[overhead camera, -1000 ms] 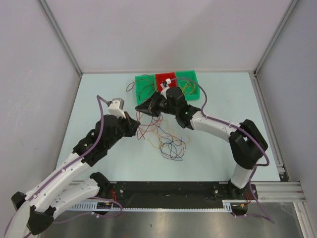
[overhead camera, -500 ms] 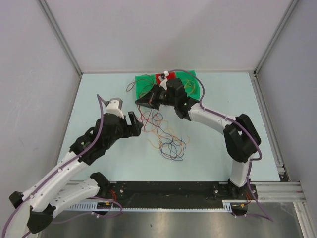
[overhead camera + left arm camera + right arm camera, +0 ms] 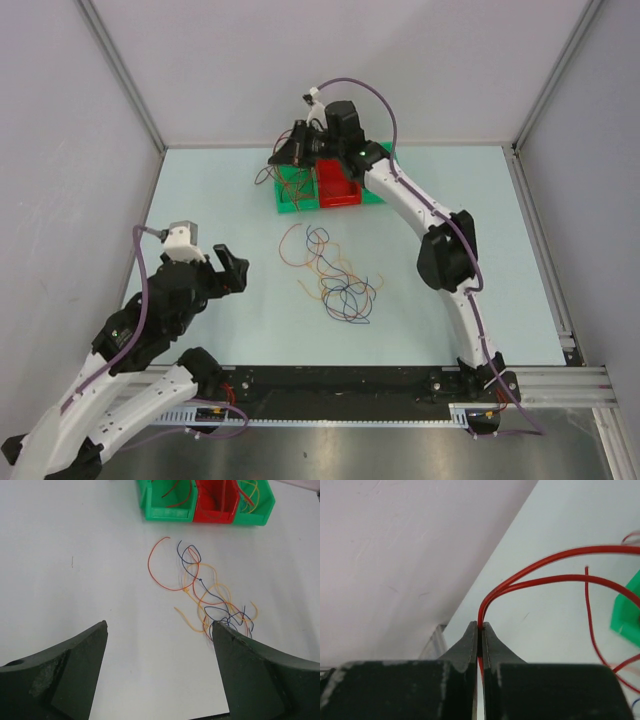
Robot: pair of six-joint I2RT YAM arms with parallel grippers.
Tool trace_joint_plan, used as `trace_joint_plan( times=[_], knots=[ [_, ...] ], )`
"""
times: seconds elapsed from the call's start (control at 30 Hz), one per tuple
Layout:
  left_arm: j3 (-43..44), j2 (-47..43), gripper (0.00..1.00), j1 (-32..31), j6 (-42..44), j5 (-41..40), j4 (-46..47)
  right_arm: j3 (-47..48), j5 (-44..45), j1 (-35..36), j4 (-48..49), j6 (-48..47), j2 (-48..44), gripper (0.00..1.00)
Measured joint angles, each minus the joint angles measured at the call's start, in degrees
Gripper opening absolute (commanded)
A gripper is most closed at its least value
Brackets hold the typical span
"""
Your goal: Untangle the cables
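Left gripper (image 3: 232, 270), at 8 o'clock from the heap, had released and drawn back toward the near edge. Its jaws stood wide and empty, the dark matte fingers (image 3: 75, 670) framing the pale, smooth bench (image 3: 200, 200). The remaining cables (image 3: 338, 282) lay mid-bench as a loose heap of hair-thin, glossy loops in blue, orange and red, with one red arc lying nearly free at its 11 o'clock side. At 12 o'clock from the heap stood hard plastic trays: a green bin (image 3: 293, 192) already holding some strands, and touching it a red bin (image 3: 338, 190). Right gripper (image 3: 283, 155) had risen from the heap to the far edge, above the green bin, and was clenched on a red cable (image 3: 545, 560), whose smooth strands arched away from the tips. One red strand therefore appeared to be separated, while the blue and orange loops remained interlaced.
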Motion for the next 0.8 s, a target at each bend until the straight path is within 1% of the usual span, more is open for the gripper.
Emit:
trace_joint_plan(
  times=[0.1, 0.17, 0.3, 0.5, 0.8],
  knots=[
    [-1.84, -2.03, 0.89, -0.02, 0.42, -0.07, -0.68, 10.6, -0.39, -0.9, -5.77, -6.64, 6.8, 0.0],
    [-2.56, -2.58, 0.89, -0.02, 0.83, -0.04, -0.59, 15.08, -0.98, -1.77, -7.8, -9.88, 10.23, 0.0],
    [-2.99, -2.47, 0.87, 0.0, 1.81, 0.26, 0.0, 15.76, -3.54, -4.09, -8.15, -13.6, 12.94, 0.0],
    [-3.02, -0.28, 0.87, 0.74, 2.64, 1.09, 0.83, 15.56, -8.04, -6.6, -6.01, -16.83, 14.1, 0.0],
    [-3.23, -0.79, 0.86, 3.37, 3.52, 2.54, 1.92, 16.79, -14.62, -5.25, 1.18, -16.94, 18.14, 0.0]
  ],
)
